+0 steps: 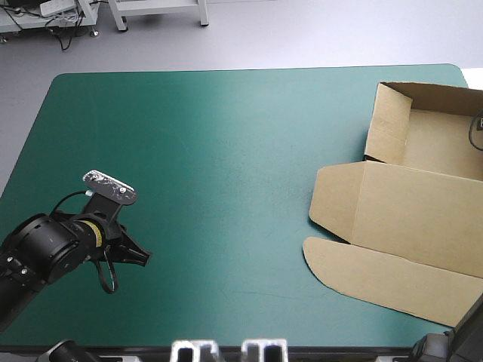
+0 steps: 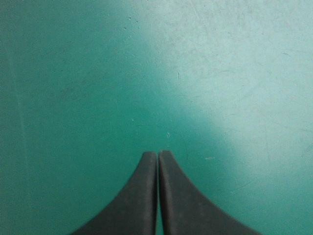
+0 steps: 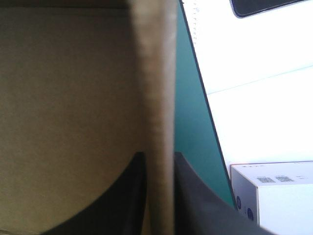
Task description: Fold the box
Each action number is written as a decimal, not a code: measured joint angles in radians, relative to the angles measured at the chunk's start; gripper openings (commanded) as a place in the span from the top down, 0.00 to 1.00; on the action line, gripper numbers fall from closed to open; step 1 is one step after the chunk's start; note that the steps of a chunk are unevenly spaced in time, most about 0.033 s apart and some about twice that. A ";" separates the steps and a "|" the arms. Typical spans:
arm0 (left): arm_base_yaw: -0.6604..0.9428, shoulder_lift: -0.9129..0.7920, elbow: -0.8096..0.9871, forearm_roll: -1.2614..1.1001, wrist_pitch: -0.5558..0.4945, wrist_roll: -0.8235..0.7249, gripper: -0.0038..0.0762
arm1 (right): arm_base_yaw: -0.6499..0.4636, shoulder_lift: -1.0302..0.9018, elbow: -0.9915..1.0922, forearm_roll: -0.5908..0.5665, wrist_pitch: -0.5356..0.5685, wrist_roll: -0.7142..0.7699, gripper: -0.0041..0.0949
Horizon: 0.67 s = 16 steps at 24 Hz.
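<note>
The brown box (image 1: pixel 407 204) lies at the table's right side as an open tray, with raised walls at the far end and its lid and rounded flap flat toward the near edge. In the right wrist view my right gripper (image 3: pixel 159 154) straddles one upright wall (image 3: pixel 156 73) of the box, one black finger on each side, all but shut on the board. The tray's inside (image 3: pixel 63 98) lies beside it. That gripper is outside the high view. My left gripper (image 1: pixel 143 258) hangs well above the teal-green cover at the near left, far from the box, its fingers (image 2: pixel 146 196) shut in one arch on nothing.
The teal-green cover (image 1: pixel 226 151) stretches bare between the left arm and the box. The held wall stands close to the table's right edge (image 3: pixel 205 98). Beyond that edge are a white surface and a white carton (image 3: pixel 279 196).
</note>
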 measured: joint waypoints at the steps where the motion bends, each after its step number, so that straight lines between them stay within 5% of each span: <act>1: 0.000 0.000 0.000 0.000 0.000 0.000 0.96 | -0.001 0.002 0.000 0.003 -0.001 0.000 0.52; 5: 0.000 0.000 0.000 0.000 -0.001 0.000 0.96 | -0.003 0.007 0.000 0.009 -0.027 0.013 0.20; 8: 0.000 0.000 0.000 0.000 -0.001 0.000 0.96 | -0.006 0.007 -0.001 0.000 -0.057 0.036 0.18; 14: 0.000 0.000 0.000 0.000 -0.003 0.000 0.96 | -0.008 -0.001 -0.198 0.014 0.065 0.091 0.35; 16: 0.000 0.000 0.000 0.000 -0.006 0.000 0.96 | -0.009 -0.036 -0.260 0.109 0.099 0.082 0.67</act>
